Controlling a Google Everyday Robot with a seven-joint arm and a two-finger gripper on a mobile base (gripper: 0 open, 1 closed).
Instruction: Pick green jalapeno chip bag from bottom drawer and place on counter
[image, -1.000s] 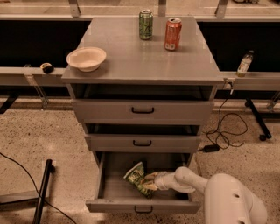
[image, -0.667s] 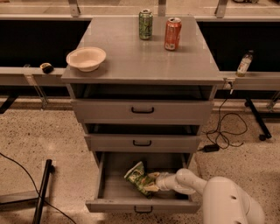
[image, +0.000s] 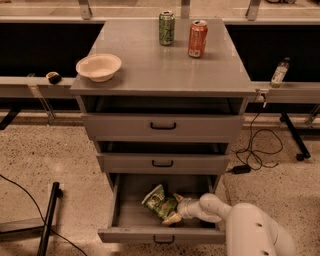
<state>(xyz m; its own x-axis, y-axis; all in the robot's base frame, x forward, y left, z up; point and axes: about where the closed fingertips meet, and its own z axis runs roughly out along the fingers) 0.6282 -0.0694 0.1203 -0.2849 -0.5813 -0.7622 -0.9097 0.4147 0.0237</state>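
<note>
— While the bottom drawer (image: 130, 235) stands pulled out, where's the green jalapeno chip bag (image: 158, 201)?
— Inside it, near the middle, tilted; long axis far-left to near-right. Gripper (image: 174, 208) pinches its near-right end.
— Counter (image: 150, 65)?
— Bowl (image: 98, 66) at left, green can (image: 166, 28) and orange can (image: 197, 38) at far edge. Speckled floor (image: 45, 155), cable (image: 255, 150) on right.

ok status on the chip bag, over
Hand in the open bottom drawer, at the green jalapeno chip bag. Bag tilted in drawer, not on the counter yet. Counter holds bowl, green can, orange can.
</note>
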